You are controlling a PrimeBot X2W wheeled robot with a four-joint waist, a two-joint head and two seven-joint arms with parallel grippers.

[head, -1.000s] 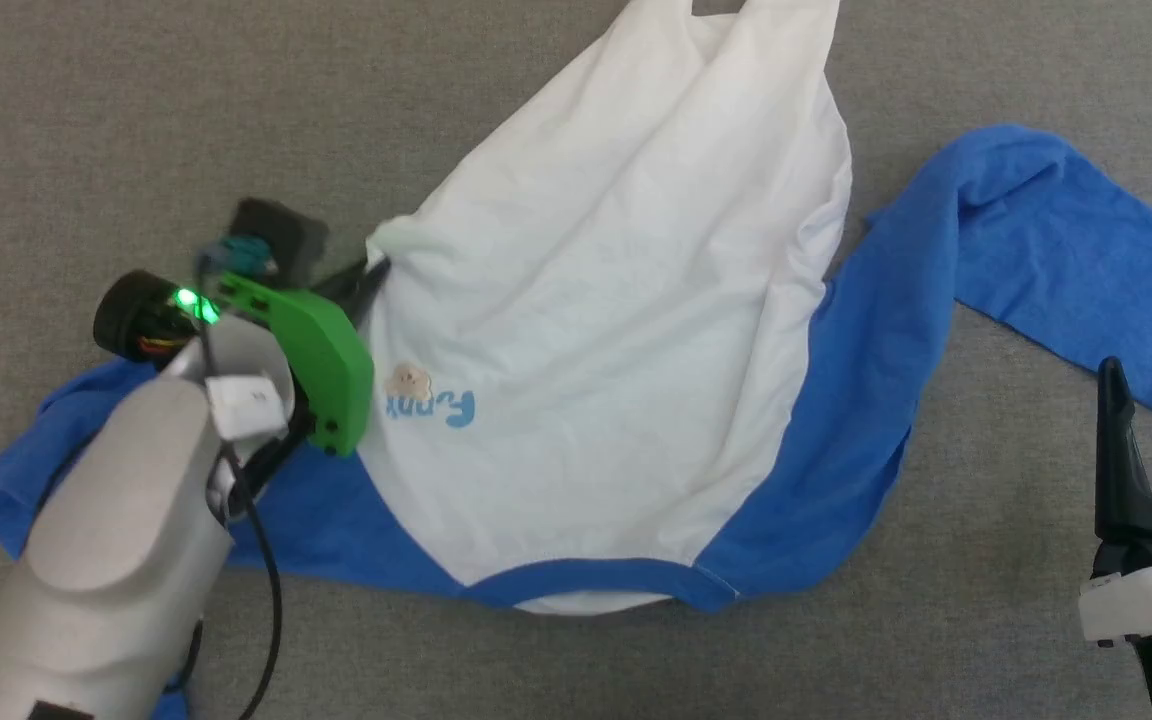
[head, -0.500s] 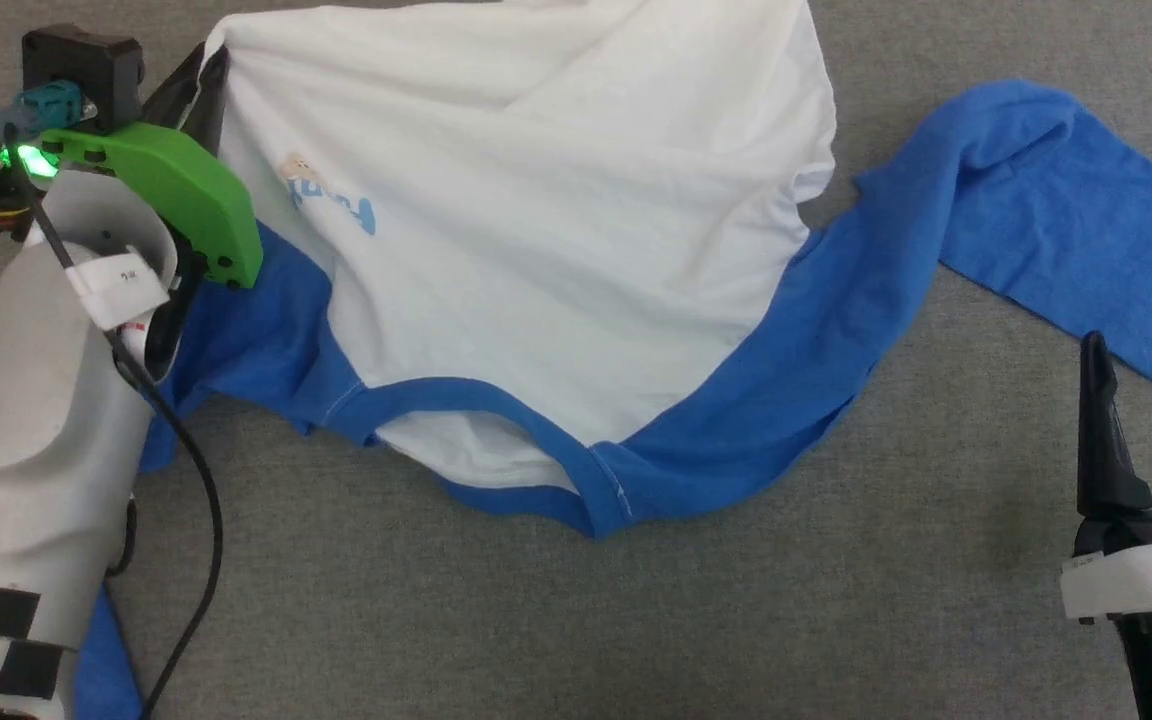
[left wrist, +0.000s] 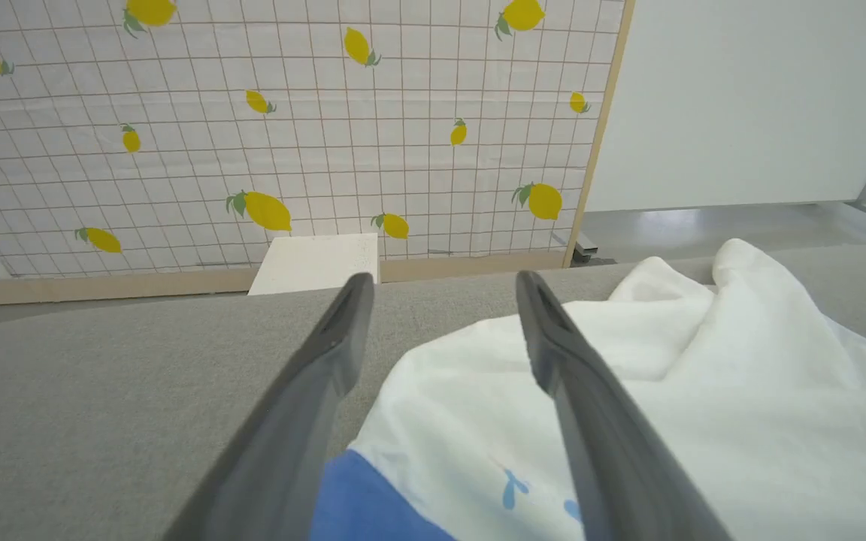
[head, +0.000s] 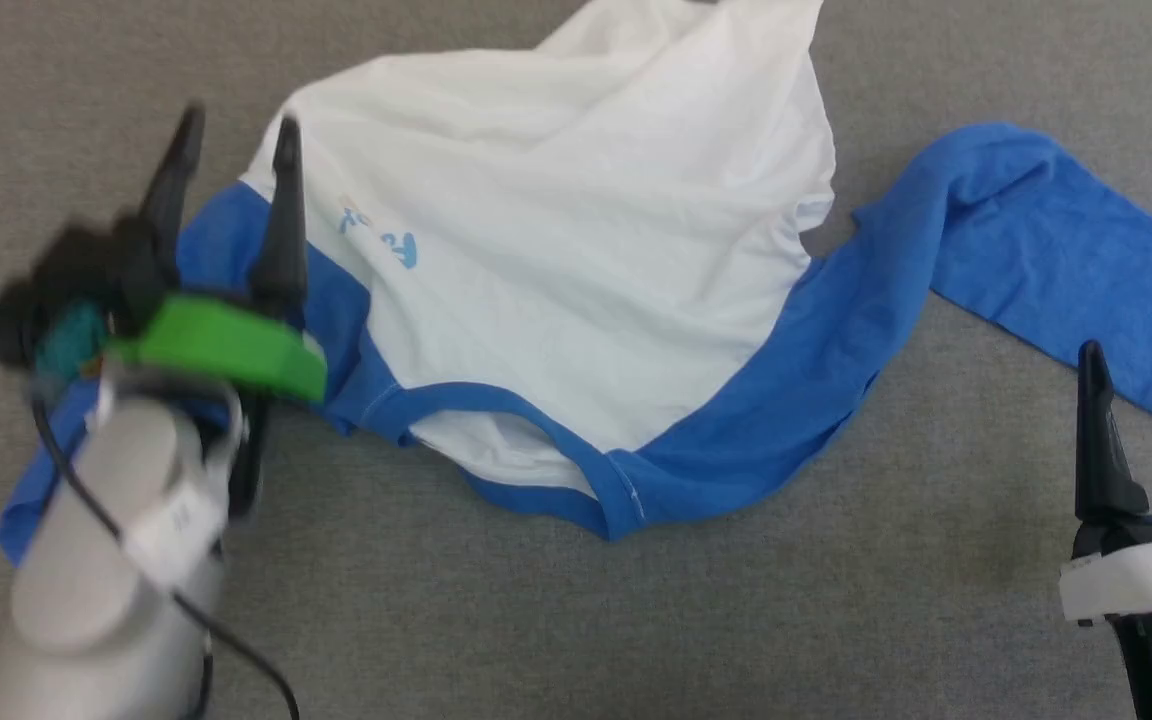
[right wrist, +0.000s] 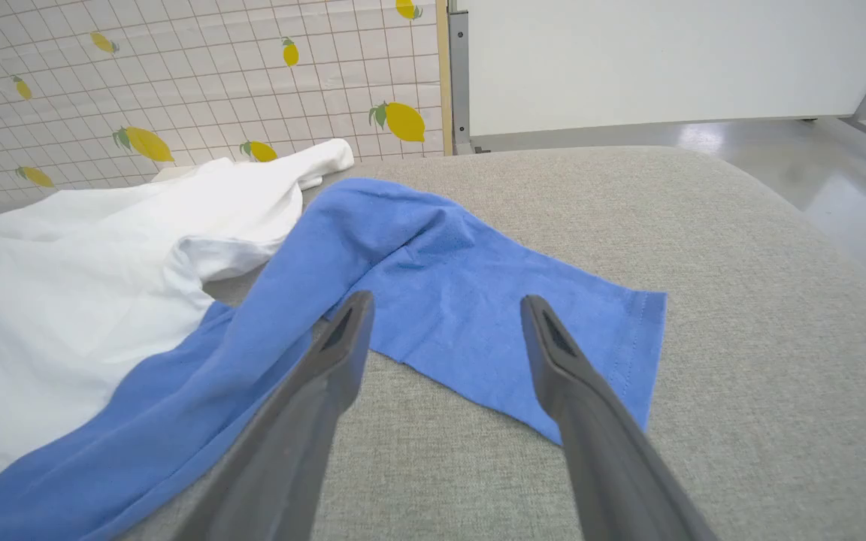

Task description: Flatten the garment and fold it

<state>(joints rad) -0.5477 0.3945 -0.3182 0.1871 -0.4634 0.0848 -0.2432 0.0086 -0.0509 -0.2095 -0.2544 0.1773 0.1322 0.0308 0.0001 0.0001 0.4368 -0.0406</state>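
Clearly the flattening step is in hand, and no fold has begun. The garment point(head: 576, 250) lies rumpled across the middle of the grey tabletop point(head: 836, 620), with its neckband point(head: 476, 395) toward the near edge and its white body reaching toward the far edge. The white panel is creased and its right-hand side curls under. The right sleeve point(head: 1066, 260) stretches out fairly flat toward the right edge, while the left sleeve point(head: 26, 500) is bunched beneath the left forearm.

The left end effector point(head: 238, 125) stands open, its 2 fingers spread over the garment's left shoulder and holding nothing. In the left wrist view the cloth lies below and between them, unclamped. The right end effector point(head: 1136, 352) is likewise open and empty, just short of the right sleeve's cuff.

My judgement is that the next move calls for a fresh grip, probably on the bunched left sleeve or the curled white side, drawn outward until the body lies flat. Pinching only 1 layer would matter, since the fabric looks soft and doubles up easily.

Against the frame 0.5 s earlier, the left end effector has let go: then it was closed on the white side edge, tugging it leftward. Against 1 s ago, the white body is spread wider. The right end effector has kept its open stance, though the head camera has shifted between frames.
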